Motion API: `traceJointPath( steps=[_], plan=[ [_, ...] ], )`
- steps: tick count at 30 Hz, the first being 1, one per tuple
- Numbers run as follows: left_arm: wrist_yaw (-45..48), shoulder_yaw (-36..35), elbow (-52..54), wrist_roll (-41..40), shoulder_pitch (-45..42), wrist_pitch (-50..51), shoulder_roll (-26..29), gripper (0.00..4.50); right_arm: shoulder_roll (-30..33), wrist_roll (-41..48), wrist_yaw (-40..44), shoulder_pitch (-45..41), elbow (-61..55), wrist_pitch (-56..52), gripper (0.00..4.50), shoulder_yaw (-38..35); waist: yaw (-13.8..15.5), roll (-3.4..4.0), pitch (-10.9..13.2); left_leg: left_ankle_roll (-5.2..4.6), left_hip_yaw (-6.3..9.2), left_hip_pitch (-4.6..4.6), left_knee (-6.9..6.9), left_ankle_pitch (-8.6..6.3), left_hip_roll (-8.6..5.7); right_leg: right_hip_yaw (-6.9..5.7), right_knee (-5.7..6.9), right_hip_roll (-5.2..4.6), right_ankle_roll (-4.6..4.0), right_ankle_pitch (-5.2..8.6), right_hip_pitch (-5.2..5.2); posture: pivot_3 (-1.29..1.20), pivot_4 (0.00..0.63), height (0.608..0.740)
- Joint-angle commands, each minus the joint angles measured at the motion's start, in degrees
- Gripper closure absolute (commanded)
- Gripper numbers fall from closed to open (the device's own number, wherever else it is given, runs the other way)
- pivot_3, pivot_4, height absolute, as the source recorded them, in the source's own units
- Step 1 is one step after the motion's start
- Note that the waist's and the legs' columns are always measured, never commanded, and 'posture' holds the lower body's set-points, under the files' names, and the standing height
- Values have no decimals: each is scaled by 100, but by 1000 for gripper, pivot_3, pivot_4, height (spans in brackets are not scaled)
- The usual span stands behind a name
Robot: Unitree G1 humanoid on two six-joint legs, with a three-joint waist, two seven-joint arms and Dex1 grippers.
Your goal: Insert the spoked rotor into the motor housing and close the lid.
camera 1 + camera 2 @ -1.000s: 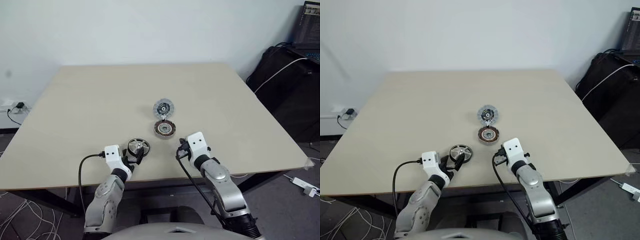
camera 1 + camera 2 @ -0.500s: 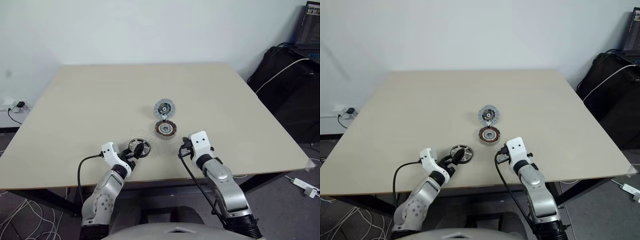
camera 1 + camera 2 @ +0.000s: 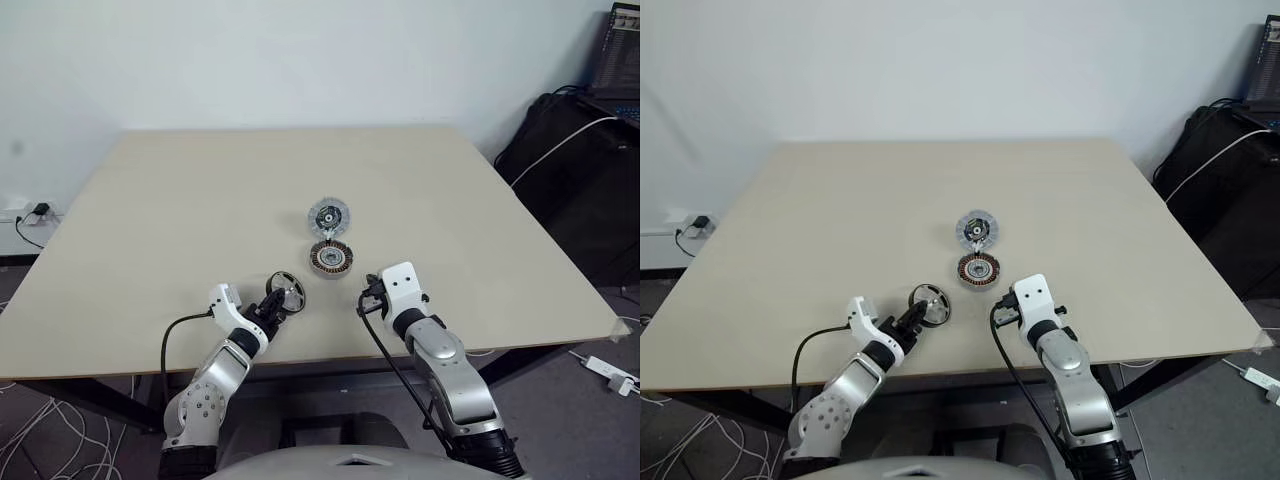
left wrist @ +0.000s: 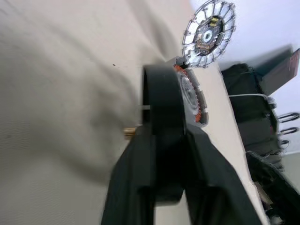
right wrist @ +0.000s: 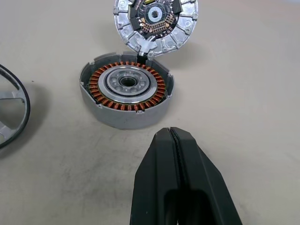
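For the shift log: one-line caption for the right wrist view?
Shut right hand facing the open motor housing, lid behind it.

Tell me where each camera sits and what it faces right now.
Head stereo pair: looks forward and down over the table; shows both arms, left gripper clamping the spoked rotor.
Left wrist: looks along its fingers past the rotor's rim toward the motor housing and lid.
Right wrist: looks over the shut right gripper at housing and lid.
Shared: housing and lid.

The round grey cast-metal motor housing [image 5: 125, 96] has a matt wall and glossy copper windings. The ribbed silver metal lid [image 5: 154, 23] looks satin. The beige laminate table [image 3: 200, 210] is smooth and matt.
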State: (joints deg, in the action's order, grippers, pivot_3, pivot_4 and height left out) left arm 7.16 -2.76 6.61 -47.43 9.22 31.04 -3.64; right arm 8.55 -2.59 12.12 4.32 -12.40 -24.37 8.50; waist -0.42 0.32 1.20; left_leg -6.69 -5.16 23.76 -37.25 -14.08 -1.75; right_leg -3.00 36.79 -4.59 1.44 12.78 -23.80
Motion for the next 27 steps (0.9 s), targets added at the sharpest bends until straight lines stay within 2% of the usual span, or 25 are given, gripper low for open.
traceJointPath(
  steps=[1,6,11,14,19,27],
  plan=[
    [9,-49,32,-144,-122,-105,-433,4085,-6,33,-56,-53,-251,13,4500,-87,-2,0,0,0,0,-1,0,0,0,0,0,0,0,0,0,0,0,740],
    [502,-27,48,-205,-291,-657,-588,4085,2,13,-64,-51,-253,13,4500,-76,-1,0,0,1,0,0,0,0,0,0,0,0,-1,0,-1,0,0,740],
    [644,-35,-455,-412,-897,-990,-875,4085,9,3,-84,-18,-278,18,4500,-87,32,-1,-1,2,0,1,-2,1,-1,-2,1,-1,-2,-1,0,0,0,740],
    [1028,133,-914,-618,-1430,-782,-855,4085,14,-1,-119,30,-320,13,4500,-104,62,-1,-2,3,0,1,-6,2,-1,-6,1,0,-2,-2,2,0,0,740],
    [1123,30,-1689,-1228,-2153,-245,-994,4085,7,-6,-223,141,-436,-5,4500,-161,69,-2,-1,13,1,5,-14,9,0,-7,0,5,-1,-1,3,0,0,740],
    [1309,-57,-2758,-1168,-2879,-123,-1118,4085,-22,-2,-335,271,-546,-15,4500,-238,120,-8,2,-6,9,10,-54,-2,0,-15,2,3,16,-11,21,0,0,740]
  ],
)
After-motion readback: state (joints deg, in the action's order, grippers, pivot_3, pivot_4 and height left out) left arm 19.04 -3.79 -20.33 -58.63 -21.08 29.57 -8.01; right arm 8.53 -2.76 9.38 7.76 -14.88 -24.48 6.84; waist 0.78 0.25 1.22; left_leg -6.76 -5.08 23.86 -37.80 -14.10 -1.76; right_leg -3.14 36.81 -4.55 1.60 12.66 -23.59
